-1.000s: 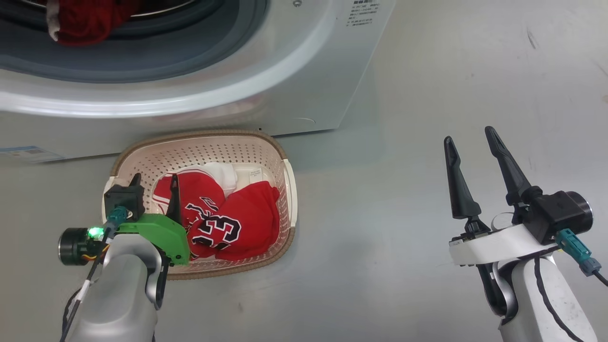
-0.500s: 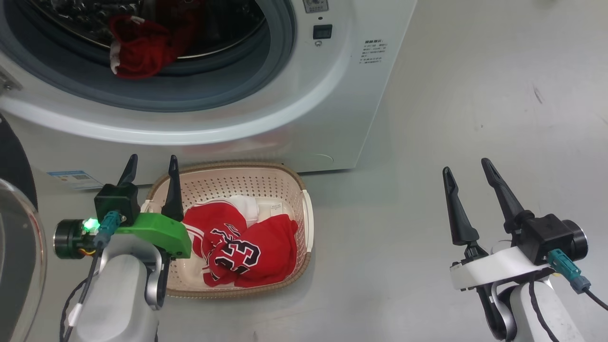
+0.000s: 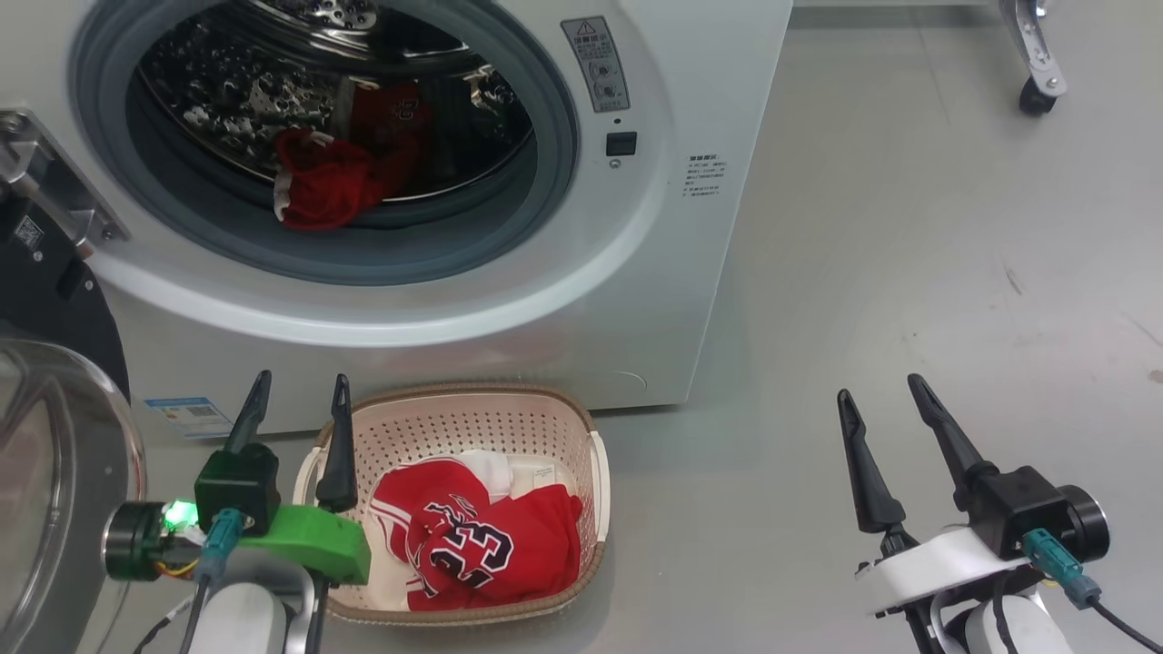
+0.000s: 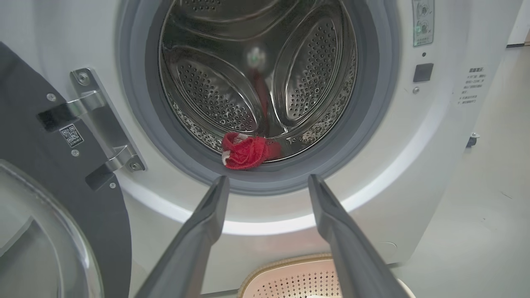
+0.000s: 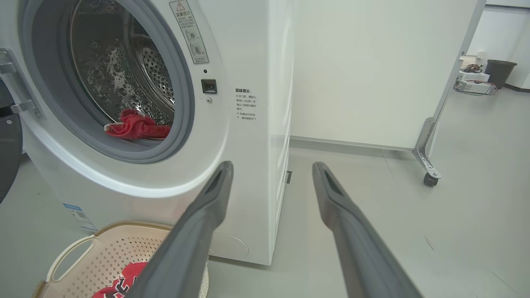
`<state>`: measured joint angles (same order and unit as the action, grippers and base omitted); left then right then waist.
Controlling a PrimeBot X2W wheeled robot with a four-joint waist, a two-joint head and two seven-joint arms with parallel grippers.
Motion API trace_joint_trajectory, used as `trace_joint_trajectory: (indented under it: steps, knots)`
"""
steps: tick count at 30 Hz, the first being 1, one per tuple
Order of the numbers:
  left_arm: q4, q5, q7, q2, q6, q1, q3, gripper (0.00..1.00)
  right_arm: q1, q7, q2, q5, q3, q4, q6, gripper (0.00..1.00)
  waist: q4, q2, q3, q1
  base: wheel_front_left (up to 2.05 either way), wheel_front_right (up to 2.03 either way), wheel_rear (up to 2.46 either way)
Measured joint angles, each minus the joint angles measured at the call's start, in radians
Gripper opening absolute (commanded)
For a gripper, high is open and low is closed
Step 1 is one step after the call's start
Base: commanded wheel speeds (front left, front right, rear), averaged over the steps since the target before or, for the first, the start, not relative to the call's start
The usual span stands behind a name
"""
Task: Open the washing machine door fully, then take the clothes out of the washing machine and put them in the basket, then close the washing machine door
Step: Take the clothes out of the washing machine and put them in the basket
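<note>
At 8 o'clock in the head view, the washing machine door (image 3: 64,436) stands swung wide open. Its clear glass bowl is against the picture's left edge and its metal hinge (image 3: 54,186) is at 10 o'clock. Just right of the glass, at 7 o'clock, the left tool (image 3: 302,381) points up, its two dark fingers spread apart with nothing between them.

The washing machine (image 3: 636,272) takes up the upper part from 10 to 12 o'clock, its steel drum (image 3: 227,82) exposed inside the grey seal (image 3: 545,182). One of the clothes (image 3: 318,186), a red piece with white trim, lies low in the drum near 6 o'clock of the opening, just behind the seal.

Below the machine, at 6 o'clock, the basket (image 3: 545,418) sits on the floor (image 3: 863,272), close to the machine's front. It holds the red jersey (image 3: 472,545) numbered 23 and a bit of white fabric (image 3: 486,465).

At 4 o'clock the right tool (image 3: 879,389) hangs over bare floor, well apart from the basket, fingers splayed and empty. A caster wheel (image 3: 1036,95) shows at 1 o'clock.
</note>
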<state>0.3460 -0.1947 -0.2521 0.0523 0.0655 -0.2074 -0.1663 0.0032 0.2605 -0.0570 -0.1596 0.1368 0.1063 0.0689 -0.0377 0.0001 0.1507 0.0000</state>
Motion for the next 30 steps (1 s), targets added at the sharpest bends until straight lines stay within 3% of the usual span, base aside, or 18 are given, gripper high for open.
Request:
trace_joint_trajectory:
  steps: [13,30]
  knots:
    - [-0.118,0.003,0.0,0.006,0.009,0.178,-0.015,1.0,0.085,0.0,0.003,0.014,0.019,0.006,-0.011,1.0,-0.012,0.0,-0.111,0.0,0.0,0.0,0.0]
    - [-0.241,0.012,0.001,0.014,0.022,0.268,-0.014,1.0,0.11,-0.001,0.004,0.021,0.028,-0.021,-0.02,1.0,-0.017,0.0,-0.124,0.0,0.0,0.0,0.0]
